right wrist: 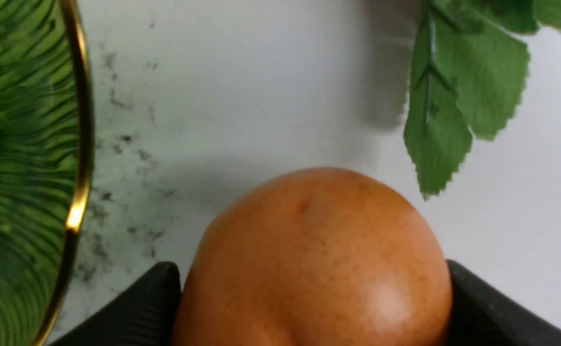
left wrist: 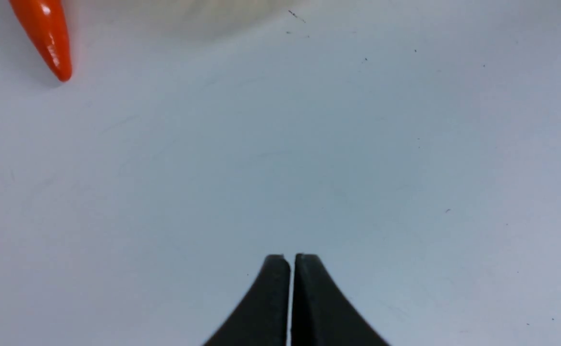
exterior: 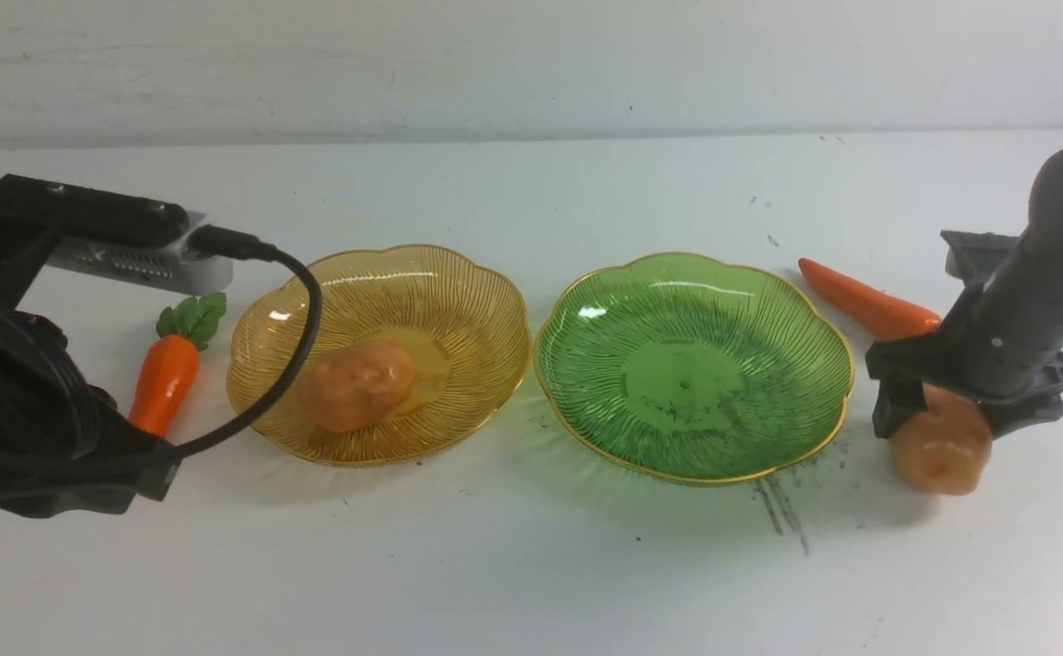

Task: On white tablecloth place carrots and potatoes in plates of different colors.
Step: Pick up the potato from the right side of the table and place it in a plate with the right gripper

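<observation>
On the white tablecloth stand an amber plate and a green plate. One potato lies in the amber plate; the green plate holds nothing. A second potato sits right of the green plate, low on the cloth, with my right gripper shut on it; both black fingers press its sides. One carrot lies left of the amber plate, another carrot behind my right gripper. My left gripper is shut and holds nothing, above bare cloth, with a carrot tip nearby.
The green plate's gold rim is close beside the held potato. The far carrot's green leaves lie just beyond it. A black cable from the left arm hangs over the amber plate's left edge. Dark scuff marks streak the cloth.
</observation>
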